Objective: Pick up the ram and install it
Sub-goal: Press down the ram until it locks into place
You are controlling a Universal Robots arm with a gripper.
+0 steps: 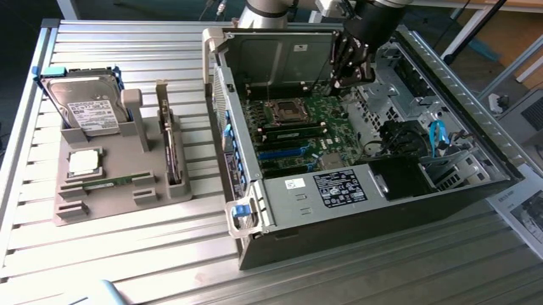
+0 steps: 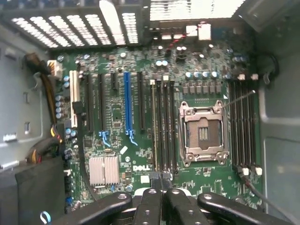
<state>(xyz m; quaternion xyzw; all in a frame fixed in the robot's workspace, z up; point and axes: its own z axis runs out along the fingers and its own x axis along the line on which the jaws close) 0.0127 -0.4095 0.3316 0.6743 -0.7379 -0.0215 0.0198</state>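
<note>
Exterior view high, oblique; wrist view close, perhaps square above shared motherboard (image 2: pixel 140 122)

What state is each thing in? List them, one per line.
computer case: lying on its side, side panel off.
CPU socket: empty.
ram: one stick in a motherboard slot, another lying in the tray.
hard drive: upright in the tray.
processor: flat on the tray.
expansion card: upright in the tray.
gripper: inside the case, above the motherboard.
</note>
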